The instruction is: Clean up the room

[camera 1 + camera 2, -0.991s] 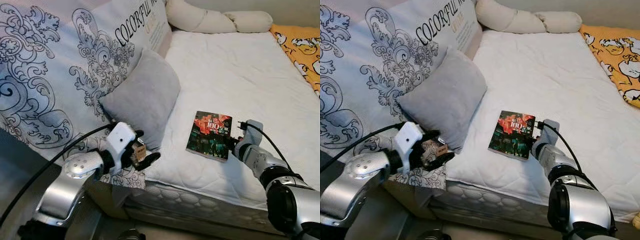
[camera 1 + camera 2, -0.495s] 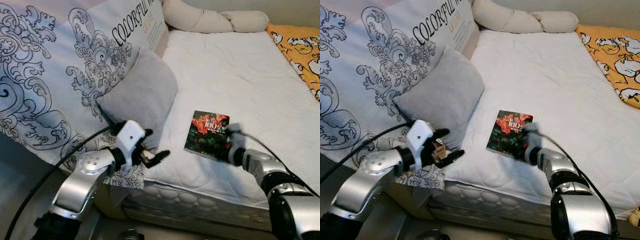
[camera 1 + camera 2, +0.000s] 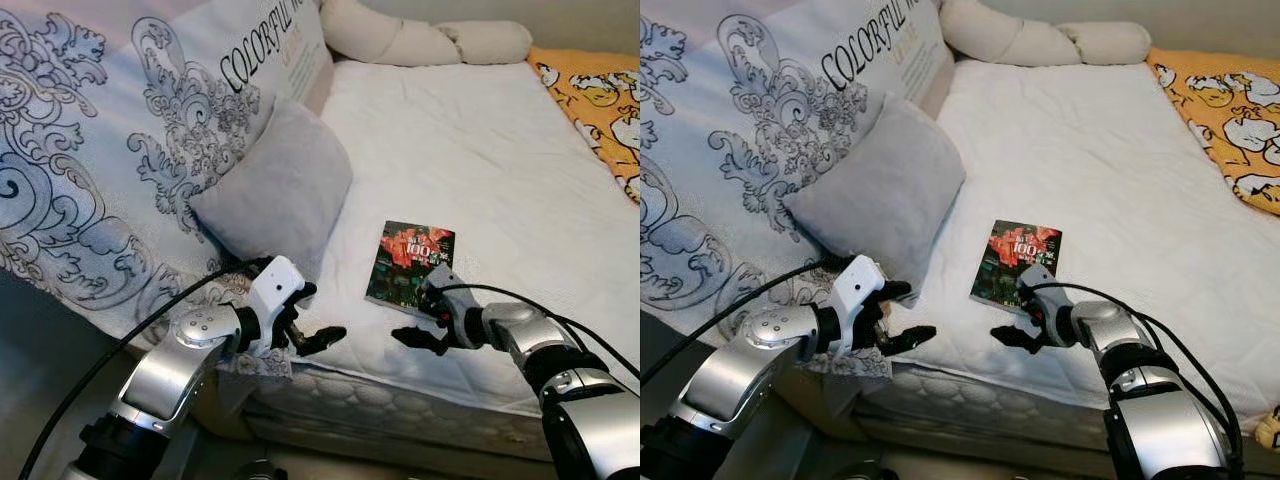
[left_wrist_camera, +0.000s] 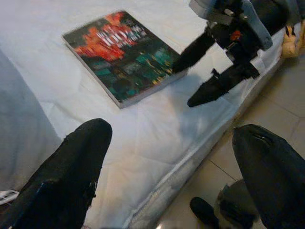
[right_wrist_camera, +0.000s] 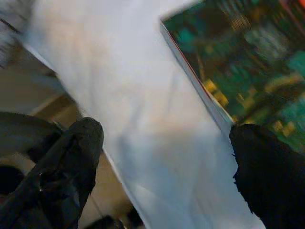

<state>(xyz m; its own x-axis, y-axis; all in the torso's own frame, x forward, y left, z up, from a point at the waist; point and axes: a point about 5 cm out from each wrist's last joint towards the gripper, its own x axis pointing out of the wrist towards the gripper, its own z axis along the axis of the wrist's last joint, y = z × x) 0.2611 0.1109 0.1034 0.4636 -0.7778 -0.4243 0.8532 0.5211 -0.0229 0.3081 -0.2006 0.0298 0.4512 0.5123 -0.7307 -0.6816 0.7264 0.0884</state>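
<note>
Book (image 3: pixel 411 265) with dark red-and-green cover lies flat on the white bed (image 3: pixel 500 150), near the front edge, just right of the grey pillow (image 3: pixel 275 195). Right tool (image 3: pixel 418 318) sits at the book's near edge, fingers spread wide: one tip at or over the book's near corner, the other over the bare sheet beside it; nothing grasped. Left tool (image 3: pixel 318 322) hovers low over the front edge of the mattress, left of the book and apart from it, below the pillow, also released and empty. Big patterned cushion (image 3: pixel 120 150) leans at the left. Orange printed blanket (image 3: pixel 600 100) lies at far right.
</note>
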